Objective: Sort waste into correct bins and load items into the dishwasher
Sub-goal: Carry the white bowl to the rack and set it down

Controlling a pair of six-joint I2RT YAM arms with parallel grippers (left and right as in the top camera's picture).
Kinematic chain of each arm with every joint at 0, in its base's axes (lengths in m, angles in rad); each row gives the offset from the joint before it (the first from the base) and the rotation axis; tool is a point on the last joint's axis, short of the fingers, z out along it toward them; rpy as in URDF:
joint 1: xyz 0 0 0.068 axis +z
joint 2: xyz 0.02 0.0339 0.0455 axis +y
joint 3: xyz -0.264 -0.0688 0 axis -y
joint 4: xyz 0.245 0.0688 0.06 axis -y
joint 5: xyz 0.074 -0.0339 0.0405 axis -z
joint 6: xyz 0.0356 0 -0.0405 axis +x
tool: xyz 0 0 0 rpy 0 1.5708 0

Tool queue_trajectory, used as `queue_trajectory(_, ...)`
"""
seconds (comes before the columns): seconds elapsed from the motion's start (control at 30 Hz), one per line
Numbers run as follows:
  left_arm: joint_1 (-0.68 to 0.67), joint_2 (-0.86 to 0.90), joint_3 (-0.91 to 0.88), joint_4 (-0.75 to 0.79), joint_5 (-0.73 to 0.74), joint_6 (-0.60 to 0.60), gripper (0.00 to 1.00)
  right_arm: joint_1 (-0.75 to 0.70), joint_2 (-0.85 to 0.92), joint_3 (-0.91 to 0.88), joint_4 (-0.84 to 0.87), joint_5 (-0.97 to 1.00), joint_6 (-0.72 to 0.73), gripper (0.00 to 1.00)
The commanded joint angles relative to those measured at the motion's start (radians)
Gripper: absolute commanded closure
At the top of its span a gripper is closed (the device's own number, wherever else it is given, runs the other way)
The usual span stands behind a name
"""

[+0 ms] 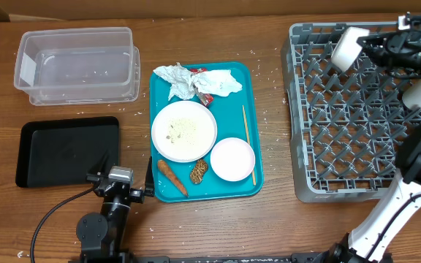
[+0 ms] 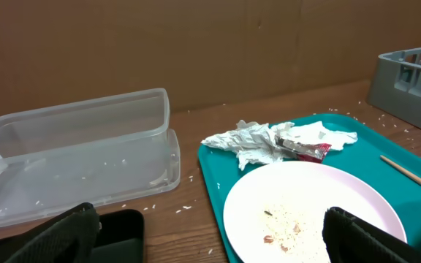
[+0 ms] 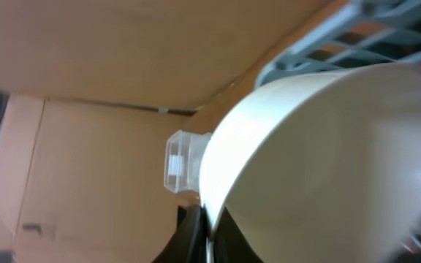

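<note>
As it hangs over rack (image 1: 342, 139), R gripper (image 1: 366, 45): pinches cup (image 1: 346, 48) rim, 2 o'clock.
L gripper (image 2: 214, 230): spread, 8 o'clock.
Teal tray (image 1: 240, 88): plate (image 1: 183, 130), bowl (image 1: 232, 158), napkins (image 1: 188, 80).

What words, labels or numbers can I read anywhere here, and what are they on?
No text here is legible.
On the white label of the clear tub: it looks blank, or any print is too small to read.
On the red wrapper among the napkins: light markings, too small and blurred to read.
</note>
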Motion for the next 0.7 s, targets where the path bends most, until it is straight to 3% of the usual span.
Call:
queue_trajectory(0.0,0.009,-0.004,-0.004,0.000,-0.006,0.017,0.00,-0.032,-0.007,0.031,-0.008,0.089,0.044,0.89)
queue_trajectory(0.07,0.009,-0.004,-0.004,0.000,-0.006,0.017,0.00,-0.045,-0.007,0.048,-0.011,0.089,0.047,0.78)
queue_trajectory(0.3,0.009,-0.004,-0.004,0.000,-0.006,0.017,0.00,-0.080,-0.007,0.111,-0.092,0.244,0.100,0.71)
queue_trajectory(0.67,0.009,-0.004,-0.004,0.000,-0.006,0.017,0.00,-0.047,-0.072,0.420,-0.486,0.875,0.152,0.61)
